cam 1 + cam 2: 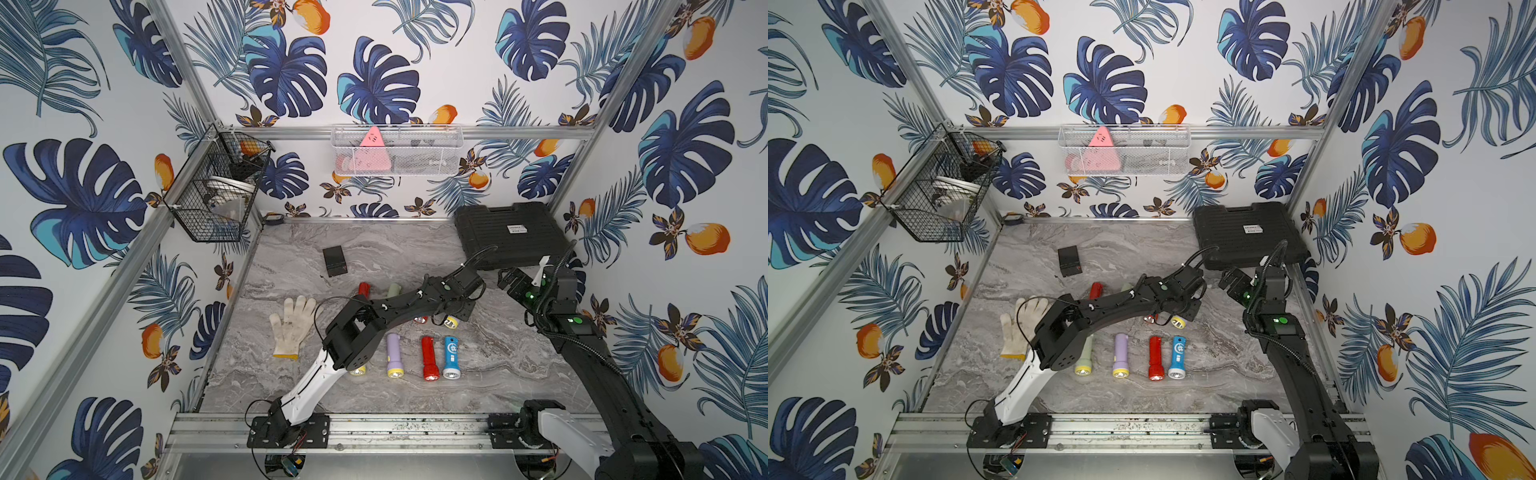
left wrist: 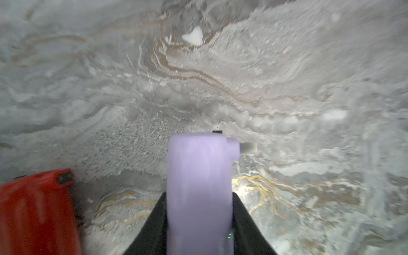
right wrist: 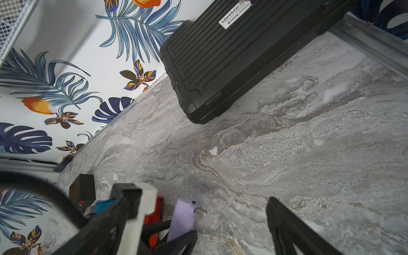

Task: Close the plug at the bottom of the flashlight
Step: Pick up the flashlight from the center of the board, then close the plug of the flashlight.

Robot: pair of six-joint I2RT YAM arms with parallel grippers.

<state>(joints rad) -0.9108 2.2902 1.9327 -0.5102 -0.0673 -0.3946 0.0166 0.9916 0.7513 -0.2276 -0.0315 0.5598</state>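
Left wrist blurry, left end effector grips lilac flashlight, right end effector agape

Left arm covers the held flashlight's body.

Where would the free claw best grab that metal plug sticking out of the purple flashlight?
Probably the plug by its metal tip, from the open side it points toward: it juts sideways off the purple flashlight's tail end, clear of the left claw clamping the body.

A robot test booth: aluminium frame, leaf-wallpapered walls, marbled tabletop.
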